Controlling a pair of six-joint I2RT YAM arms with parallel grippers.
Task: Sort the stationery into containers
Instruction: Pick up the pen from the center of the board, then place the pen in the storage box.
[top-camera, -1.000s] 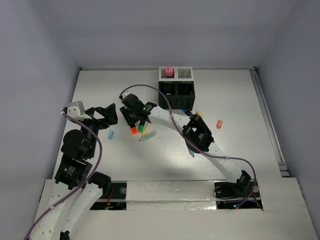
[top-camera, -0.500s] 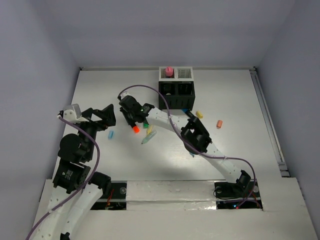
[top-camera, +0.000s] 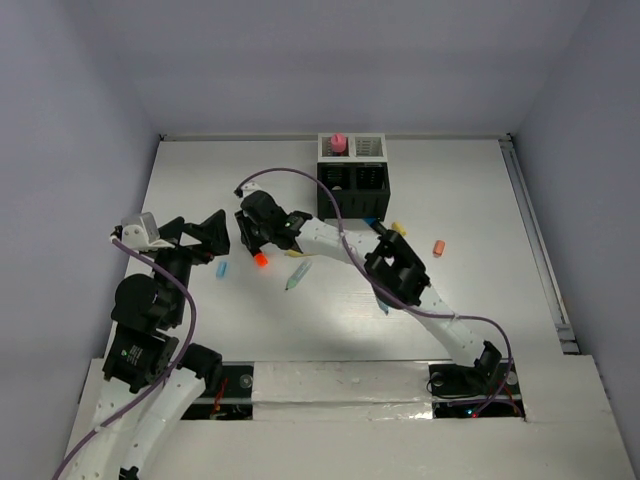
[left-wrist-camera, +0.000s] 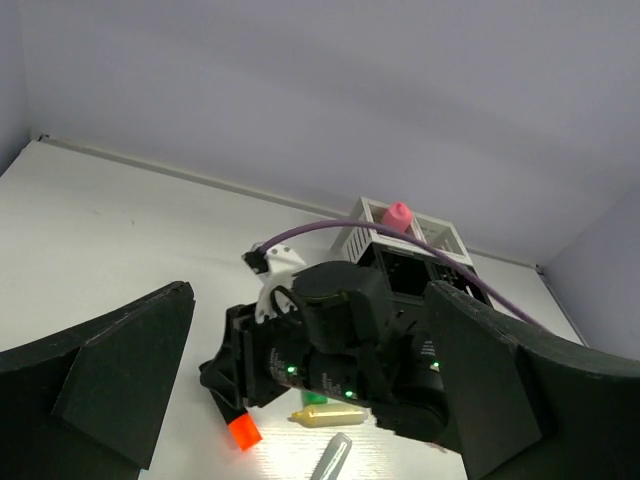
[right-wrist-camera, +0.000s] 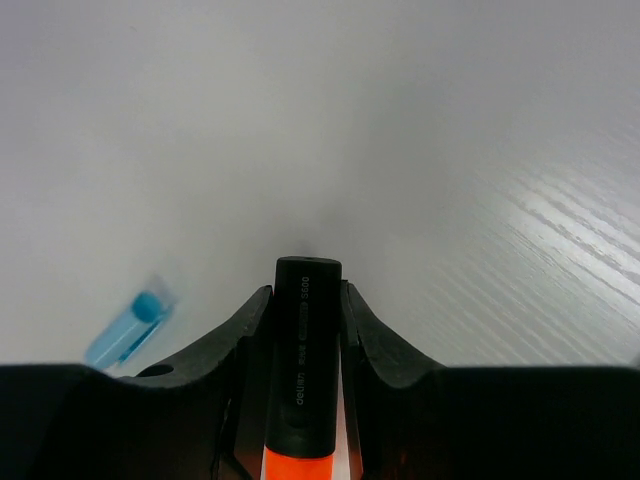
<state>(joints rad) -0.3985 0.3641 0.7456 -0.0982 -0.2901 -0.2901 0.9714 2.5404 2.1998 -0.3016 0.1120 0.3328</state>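
- An orange-and-black marker (right-wrist-camera: 306, 385) is sitting clamped between the two fingers of the right tool (top-camera: 258, 240), its black end poking out past the fingertips and its orange end showing below the tool in the overhead view.
- The right tool is hanging over the left-centre of the counter (top-camera: 480, 200), in front of the mesh organizer (top-camera: 352, 172).
- A light blue cap (top-camera: 222, 269) is lying just left of the held marker, and a pale pen (top-camera: 297, 277) is lying just to its right.
- The organizer is standing at the middle of the far edge, with a pink tube (top-camera: 338, 143) sticking up from its far-left compartment.
- A yellow piece (top-camera: 398, 228) and an orange cap (top-camera: 439, 247) are lying right of the organizer, toward the right edge.
- The left tool (top-camera: 205, 235) is hovering near the left edge, its fingers spread wide apart and gripping nothing.
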